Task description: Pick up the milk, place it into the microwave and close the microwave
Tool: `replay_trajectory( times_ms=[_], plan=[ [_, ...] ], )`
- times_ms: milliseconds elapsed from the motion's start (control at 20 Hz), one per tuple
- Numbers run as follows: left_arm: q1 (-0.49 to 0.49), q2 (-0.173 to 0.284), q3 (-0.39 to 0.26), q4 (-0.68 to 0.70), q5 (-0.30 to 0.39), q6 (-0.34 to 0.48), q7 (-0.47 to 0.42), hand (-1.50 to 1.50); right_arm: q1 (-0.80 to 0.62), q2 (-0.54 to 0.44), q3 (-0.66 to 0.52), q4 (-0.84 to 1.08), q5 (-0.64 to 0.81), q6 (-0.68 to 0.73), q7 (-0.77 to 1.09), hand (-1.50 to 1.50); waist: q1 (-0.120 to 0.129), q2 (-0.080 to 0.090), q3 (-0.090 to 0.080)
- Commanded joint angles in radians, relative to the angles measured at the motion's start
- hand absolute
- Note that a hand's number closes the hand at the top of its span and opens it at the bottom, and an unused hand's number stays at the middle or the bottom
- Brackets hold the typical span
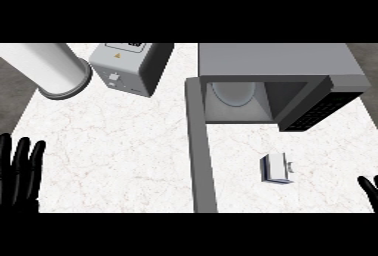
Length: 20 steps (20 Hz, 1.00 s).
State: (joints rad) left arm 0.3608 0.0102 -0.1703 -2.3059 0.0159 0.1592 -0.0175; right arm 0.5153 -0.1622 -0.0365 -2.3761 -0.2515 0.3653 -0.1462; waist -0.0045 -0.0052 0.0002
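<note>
You had white marble counter [118, 150] with faint pink veins filling most of view. Dark grey floor [15, 95] showed past counter's left edge, and again at top right corner. White cylinder [50, 67] with grey rim leaned in from top left. Grey box appliance [129, 67] with warning label stood just beside it. Light was even, shadows soft.

I have one view, from the head, looking steeply down on the counter [118, 150]; the microwave [273, 60] lies far right, my hands enter at the near edge.
</note>
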Motion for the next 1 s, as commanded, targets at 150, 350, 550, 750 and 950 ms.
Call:
replay_trajectory(
  times_ms=[150, 350, 550, 750, 950],
  plan=[
    [0.278, 0.05, 0.005, -0.165, 0.078, -0.086, -0.086, -1.5, 0.126, 0.056, -0.009, -0.03, 0.098, 0.046, -0.095, -1.5, 0.008, -0.001, 0.0],
    [0.323, 0.024, -0.008, -0.096, 0.101, -0.128, -0.19, -1.5, 0.083, 0.102, 0.054, 0.032, 0.248, 0.026, -0.13, -1.5, 0.01, 0.001, -0.001],
    [0.465, 0.047, 0.033, -0.16, 0.149, -0.188, -0.261, -1.5, 0.115, 0.13, 0.061, 0.083, 0.294, 0.03, -0.206, -1.5, 0.014, 0.0, -0.001],
    [0.478, 0.022, 0.03, -0.083, 0.137, -0.216, -0.329, -1.5, 0.137, 0.131, 0.033, 0.152, 0.307, 0.041, -0.286, -1.5, 0.008, 0.0, 0.0],
    [0.579, 0.047, 0.098, -0.145, 0.215, -0.274, -0.355, -1.5, 0.035, 0.125, 0.018, 0.25, 0.36, 0.006, -0.285, -1.5, 0.017, 0.001, 0.0]
  ],
)
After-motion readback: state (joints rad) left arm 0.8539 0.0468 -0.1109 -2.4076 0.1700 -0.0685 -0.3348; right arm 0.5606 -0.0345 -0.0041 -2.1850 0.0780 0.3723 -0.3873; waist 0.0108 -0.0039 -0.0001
